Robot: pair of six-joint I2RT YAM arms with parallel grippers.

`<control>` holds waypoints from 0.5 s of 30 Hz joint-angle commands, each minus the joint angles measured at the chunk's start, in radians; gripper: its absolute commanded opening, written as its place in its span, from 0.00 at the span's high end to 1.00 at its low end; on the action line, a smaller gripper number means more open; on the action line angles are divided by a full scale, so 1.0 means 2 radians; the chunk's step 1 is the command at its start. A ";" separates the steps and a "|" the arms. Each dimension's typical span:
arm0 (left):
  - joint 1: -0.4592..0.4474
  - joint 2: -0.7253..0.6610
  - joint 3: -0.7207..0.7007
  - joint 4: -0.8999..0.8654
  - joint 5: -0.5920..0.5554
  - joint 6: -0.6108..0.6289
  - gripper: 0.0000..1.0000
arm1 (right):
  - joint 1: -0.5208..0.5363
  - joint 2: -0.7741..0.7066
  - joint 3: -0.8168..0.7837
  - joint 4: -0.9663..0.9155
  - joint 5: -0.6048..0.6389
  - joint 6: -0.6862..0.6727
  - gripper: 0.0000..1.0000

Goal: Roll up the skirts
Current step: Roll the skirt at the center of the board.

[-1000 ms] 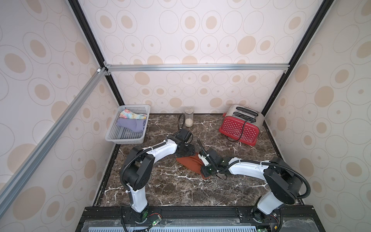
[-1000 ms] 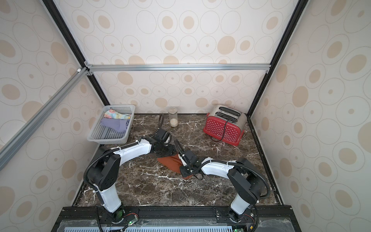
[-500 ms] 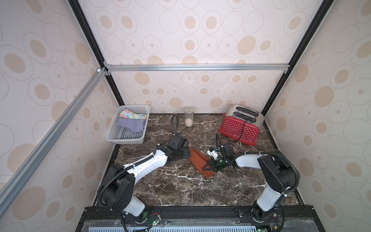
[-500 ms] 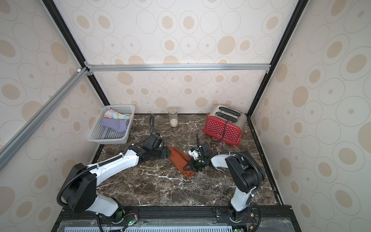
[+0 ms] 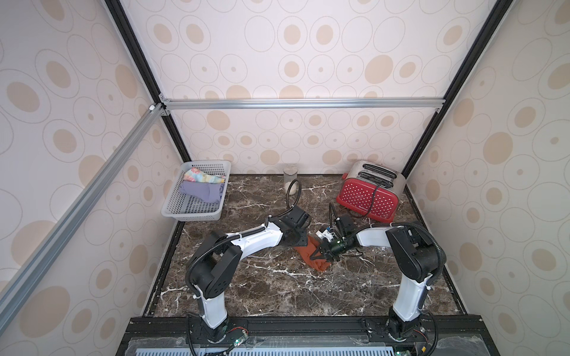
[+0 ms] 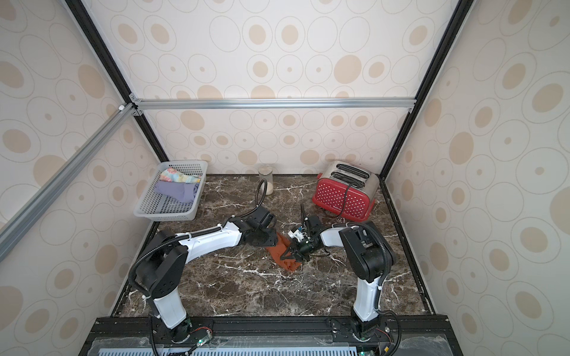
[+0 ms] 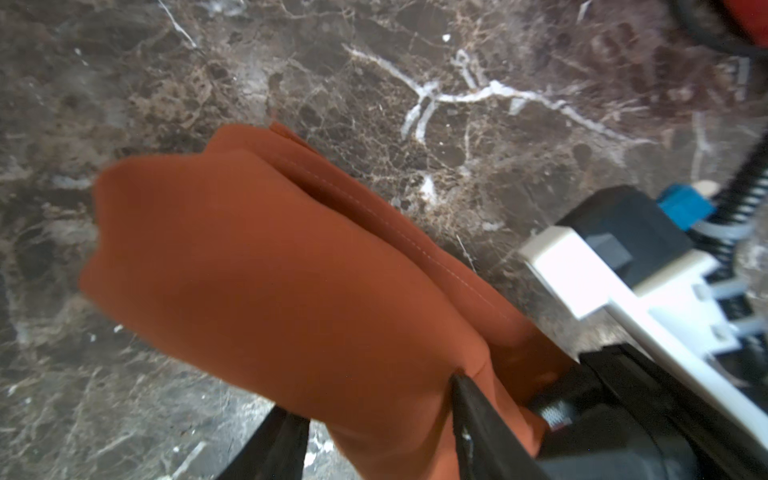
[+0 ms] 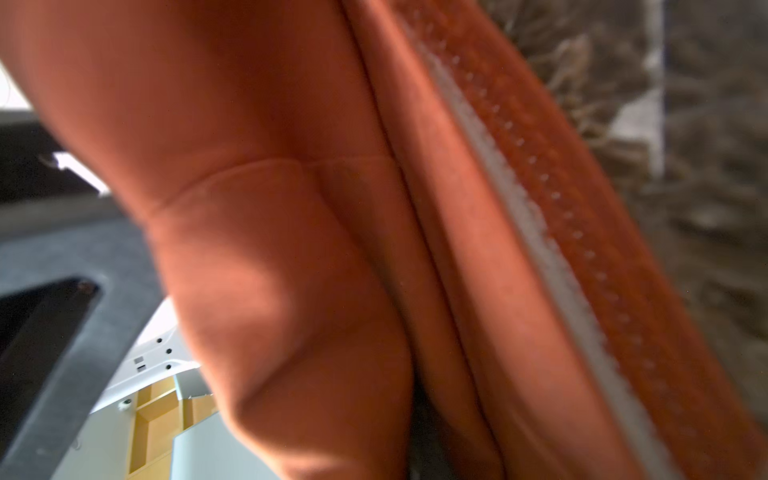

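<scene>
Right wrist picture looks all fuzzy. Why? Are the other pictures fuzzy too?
Right wrist view: the skirt fills the frame, probably too near to focus, so it looks soft and its stitching smeared; the table behind is a blur. Left wrist view: sharper, though the skirt's edges smear a little. Both top views: crisp, evenly lit, only soft shadows.

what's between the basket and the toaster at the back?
A small glass jar stands between the basket and the red toaster, touching neither; both top views show it.
</scene>
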 commanded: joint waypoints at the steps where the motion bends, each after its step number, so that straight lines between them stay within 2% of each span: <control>1: -0.002 0.036 0.045 -0.049 -0.034 -0.012 0.47 | -0.001 0.020 0.013 -0.058 0.023 -0.028 0.99; 3: -0.001 0.050 0.051 -0.054 -0.046 -0.013 0.47 | -0.002 0.022 0.021 -0.074 0.029 -0.038 0.96; 5: 0.001 0.068 0.059 -0.058 -0.049 -0.014 0.47 | -0.003 0.019 0.022 -0.074 0.032 -0.038 0.84; 8: 0.003 0.095 0.073 -0.069 -0.049 -0.014 0.48 | -0.005 0.007 0.025 -0.080 0.043 -0.038 0.73; 12: 0.008 0.115 0.069 -0.066 -0.044 -0.023 0.48 | -0.004 -0.041 0.019 -0.088 0.078 -0.035 0.58; 15: 0.012 0.122 0.068 -0.064 -0.037 -0.026 0.48 | -0.008 -0.082 -0.002 -0.078 0.106 -0.020 0.52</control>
